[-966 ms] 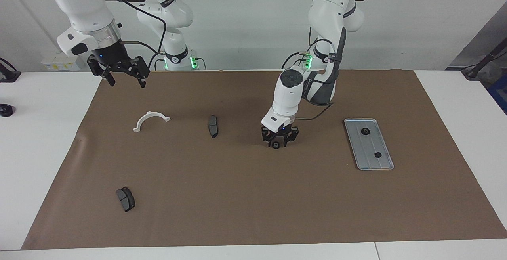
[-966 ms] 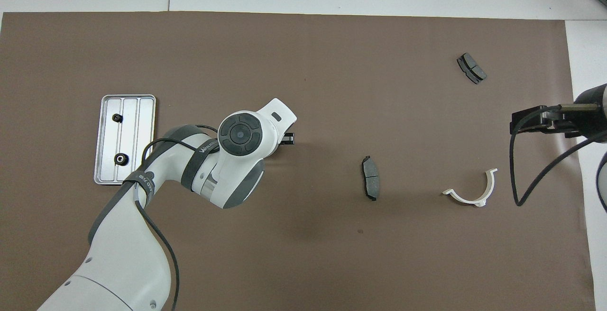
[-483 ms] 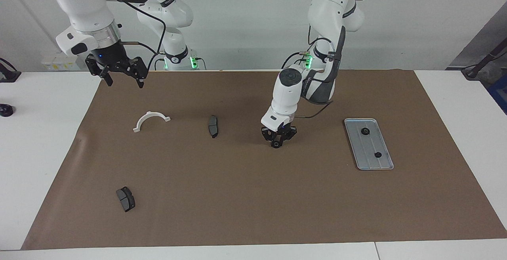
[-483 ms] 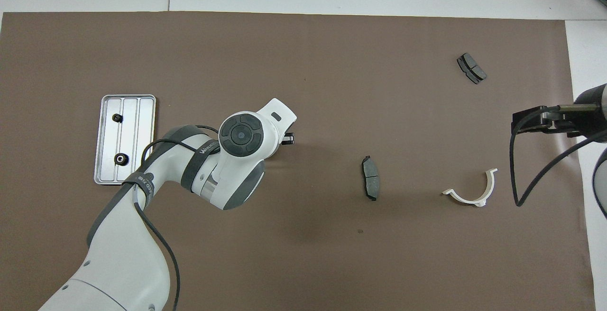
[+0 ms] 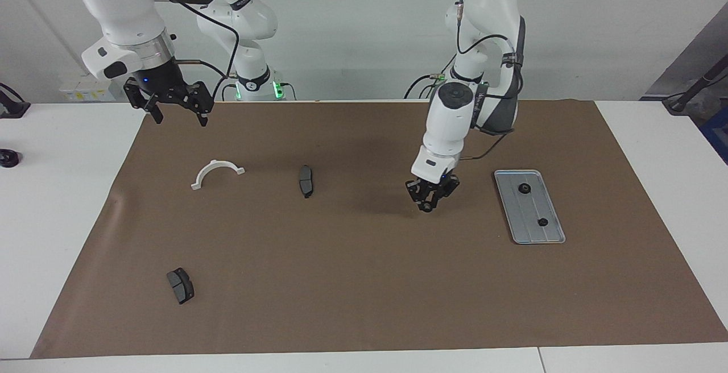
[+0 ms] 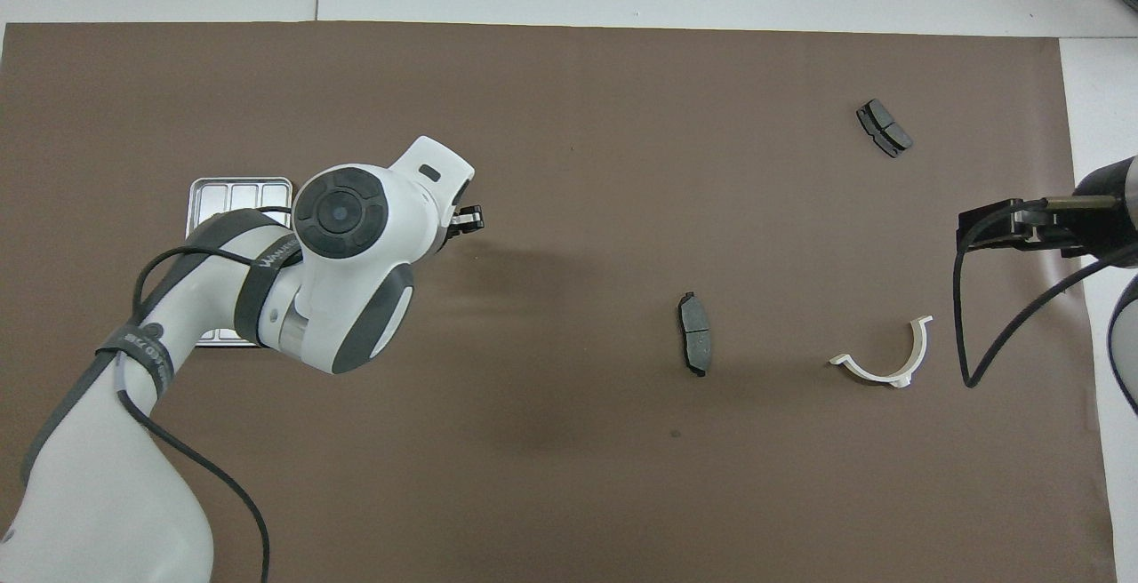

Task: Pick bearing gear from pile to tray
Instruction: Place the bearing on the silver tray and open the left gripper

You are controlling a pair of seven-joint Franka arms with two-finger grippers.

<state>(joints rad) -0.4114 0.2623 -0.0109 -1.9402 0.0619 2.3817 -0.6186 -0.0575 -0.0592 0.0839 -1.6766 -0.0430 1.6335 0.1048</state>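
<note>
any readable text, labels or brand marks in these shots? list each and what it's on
Grey band on the left arm, overhead view: white brand lettering, too blurred to read for certain.
Grey band lower on the same arm: short marking, unreadable.
Bands on the arms in the facing view: lettering too small to read.
Tray, brake pads, white bracket: no text visible.

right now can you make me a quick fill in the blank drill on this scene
1. The left gripper holds a small black ____ above the brown mat.
2. The tray already holds ____ gears.
3. The white half-ring bracket lies toward the ____ arm's end of the table.
4. The right gripper waits with its fingers ____.

Missing words: gear; two; right; open
</note>
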